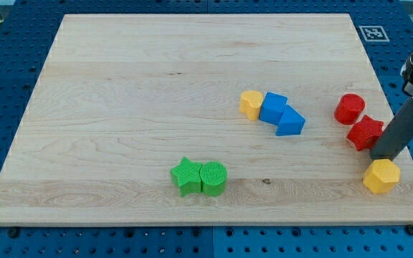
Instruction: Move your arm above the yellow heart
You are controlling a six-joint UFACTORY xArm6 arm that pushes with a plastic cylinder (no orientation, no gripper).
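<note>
At the right edge of the frame, the dark rod was seen slanting down to the wooden board, with my tip set just above a yellow hexagonal block and beside a red star. No grasping part was carried by the rod, so nothing was held. A red cylinder was placed just above the star. The yellow heart was found near the centre, touching a blue cube, which was joined to a blue triangle. At lower centre, a green star and green cylinder were set touching.
</note>
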